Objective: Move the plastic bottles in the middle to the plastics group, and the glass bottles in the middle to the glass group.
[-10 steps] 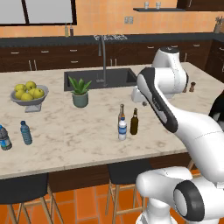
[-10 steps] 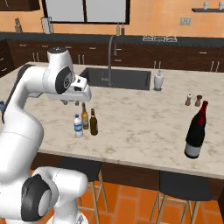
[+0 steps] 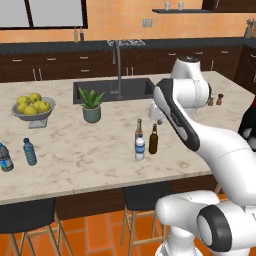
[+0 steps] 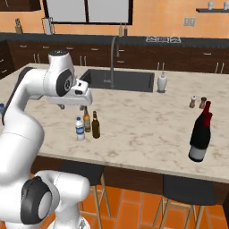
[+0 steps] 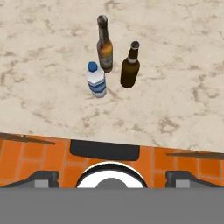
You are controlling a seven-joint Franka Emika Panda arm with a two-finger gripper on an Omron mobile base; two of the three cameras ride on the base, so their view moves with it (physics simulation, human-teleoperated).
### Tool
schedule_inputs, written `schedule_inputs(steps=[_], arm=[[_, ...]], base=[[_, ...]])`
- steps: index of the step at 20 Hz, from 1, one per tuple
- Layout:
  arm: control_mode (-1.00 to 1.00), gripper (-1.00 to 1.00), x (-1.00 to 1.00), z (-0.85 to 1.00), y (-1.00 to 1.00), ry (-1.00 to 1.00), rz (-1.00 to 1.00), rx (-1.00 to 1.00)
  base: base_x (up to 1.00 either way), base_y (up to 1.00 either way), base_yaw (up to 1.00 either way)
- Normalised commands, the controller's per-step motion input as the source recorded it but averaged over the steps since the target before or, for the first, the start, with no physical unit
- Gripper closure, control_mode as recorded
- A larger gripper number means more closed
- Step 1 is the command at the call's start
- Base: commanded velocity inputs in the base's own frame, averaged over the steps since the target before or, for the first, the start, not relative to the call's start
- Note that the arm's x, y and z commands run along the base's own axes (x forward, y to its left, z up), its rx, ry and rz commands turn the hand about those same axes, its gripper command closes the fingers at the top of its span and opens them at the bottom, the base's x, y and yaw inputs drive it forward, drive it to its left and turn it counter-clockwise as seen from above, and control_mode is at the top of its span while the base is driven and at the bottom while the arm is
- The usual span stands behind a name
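Three bottles stand together in the middle of the marble counter. The small clear plastic bottle (image 3: 140, 148) (image 4: 80, 129) (image 5: 96, 81) has a blue band. Behind it is the amber glass bottle (image 3: 138, 129) (image 4: 87, 120) (image 5: 104, 48), and beside it the dark glass bottle (image 3: 153, 140) (image 4: 95, 125) (image 5: 130, 68). My gripper (image 4: 71, 106) (image 5: 111, 177) hangs open above and behind them, holding nothing. The plastics group, a blue-tinted bottle (image 3: 30, 151) and a clear one (image 3: 5, 157), stands far left. Two large black bottles with red necks stand far right.
A potted plant (image 3: 92, 106) and a fruit bowl (image 3: 33, 107) sit on the left half of the counter. The sink (image 4: 116, 79) with its tap lies behind the bottles. Salt and pepper shakers (image 4: 192, 102) and a soap dispenser (image 4: 162, 82) stand at the right rear. Stools stand below the front edge.
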Motion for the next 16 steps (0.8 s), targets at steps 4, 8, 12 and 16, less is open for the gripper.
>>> schedule_inputs(steps=[4, 8, 12, 16], arm=[[-1.0, -1.0, 0.47, -0.4, 0.65, 0.0, 0.0, 0.0], [-1.0, -1.0, 0.33, -0.26, 0.18, -0.03, -0.01, 0.0], [-1.0, -1.0, 0.22, -0.38, 0.0, -0.17, -0.04, 0.0], [-1.0, -1.0, 0.33, -0.56, 0.02, -0.11, -0.1, 0.0]], base=[[0.0, 0.0, 0.0], [0.0, 0.0, 0.0], [0.0, 0.0, 0.0], [0.0, 0.0, 0.0]])
